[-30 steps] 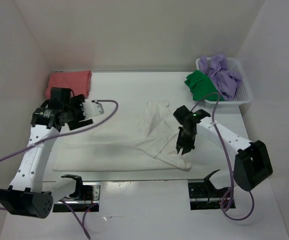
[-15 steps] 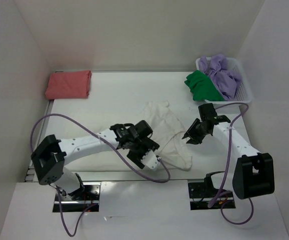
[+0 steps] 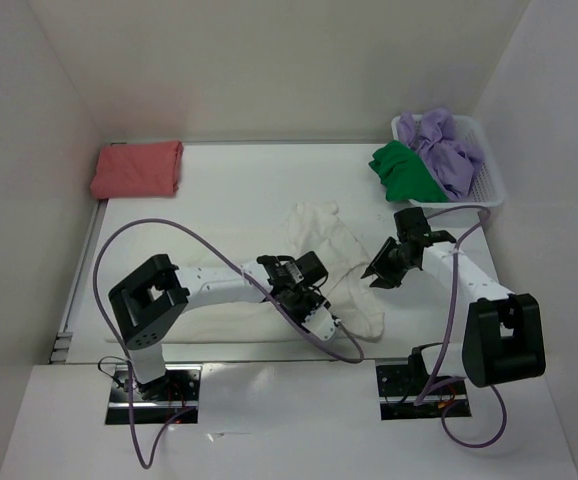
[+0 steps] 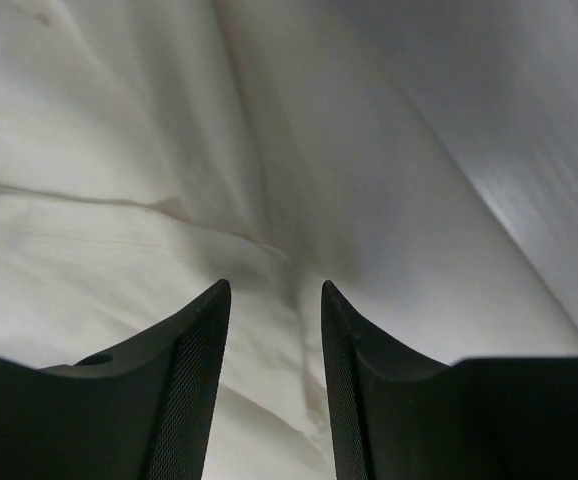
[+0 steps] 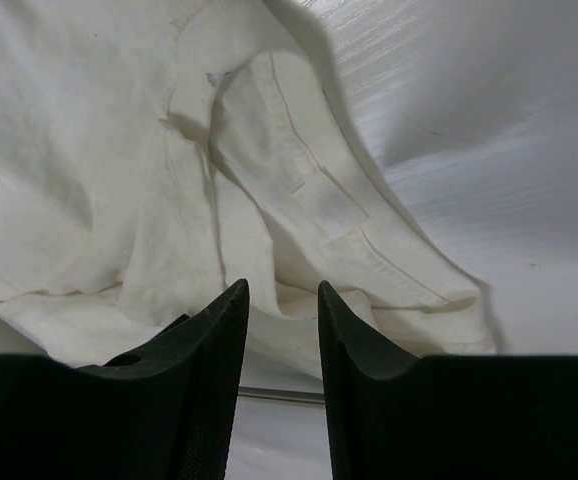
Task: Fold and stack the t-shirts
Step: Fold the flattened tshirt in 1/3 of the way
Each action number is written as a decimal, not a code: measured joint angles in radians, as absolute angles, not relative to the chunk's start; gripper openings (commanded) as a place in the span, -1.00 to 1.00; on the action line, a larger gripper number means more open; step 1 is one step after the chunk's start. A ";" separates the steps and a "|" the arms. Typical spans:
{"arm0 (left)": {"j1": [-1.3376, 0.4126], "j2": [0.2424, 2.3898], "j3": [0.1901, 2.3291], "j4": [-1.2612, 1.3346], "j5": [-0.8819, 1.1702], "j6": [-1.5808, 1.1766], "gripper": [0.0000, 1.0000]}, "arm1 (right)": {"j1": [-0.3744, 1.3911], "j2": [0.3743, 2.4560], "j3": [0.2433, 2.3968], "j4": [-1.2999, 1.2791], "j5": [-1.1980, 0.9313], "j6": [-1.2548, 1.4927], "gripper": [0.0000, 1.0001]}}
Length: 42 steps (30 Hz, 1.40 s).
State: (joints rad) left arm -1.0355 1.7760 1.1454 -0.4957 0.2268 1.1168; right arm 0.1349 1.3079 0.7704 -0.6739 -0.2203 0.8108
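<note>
The cream-white t-shirt [image 3: 341, 248] lies crumpled in the middle of the table. My left gripper [image 3: 324, 318] hangs low over its near part. In the left wrist view that gripper [image 4: 274, 285] is part-open, with a raised crease of the white shirt [image 4: 119, 280] between the jaws. My right gripper [image 3: 380, 272] is at the shirt's right edge, open and empty [image 5: 282, 285], with the white cloth [image 5: 89, 180] just past its tips. A folded salmon-red shirt [image 3: 137, 168] lies at the far left. The green shirt [image 3: 401, 170] and the lavender shirt [image 3: 447, 148] are bunched at the far right.
A white mesh basket [image 3: 489, 188] at the far right corner holds the lavender shirt, with the green one spilling over its left rim. White walls close in the table on three sides. Purple cables loop from both arms over the near table.
My left arm has swung from the table's left side across to the white shirt, and its jaws have narrowed. The right gripper has backed off to the shirt's right edge. The shirt lies much as before.
</note>
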 measured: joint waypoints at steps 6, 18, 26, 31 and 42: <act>-1.035 1.807 1.164 -0.458 0.186 1.109 -0.19 | 0.135 1.314 0.763 -0.669 -0.232 0.795 -0.21; -1.034 1.816 1.180 -0.433 0.149 1.007 -1.00 | 0.135 1.315 0.759 -0.665 -0.241 0.791 -0.21; -0.924 1.816 1.252 -0.393 0.146 0.719 -1.00 | 0.139 1.315 0.759 -0.667 -0.216 0.791 -0.21; -0.823 1.815 1.277 -0.381 0.180 0.531 -1.00 | 0.155 1.315 0.759 -0.669 -0.204 0.791 -0.21; -0.689 1.815 1.280 -0.380 0.199 0.299 -0.91 | 0.332 1.385 0.795 -0.746 -0.103 0.804 0.01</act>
State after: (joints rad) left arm -0.6891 1.8153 1.2804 -0.3801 0.1993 0.2985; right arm 0.3325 1.3853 0.7948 -0.7456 -0.1032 0.8040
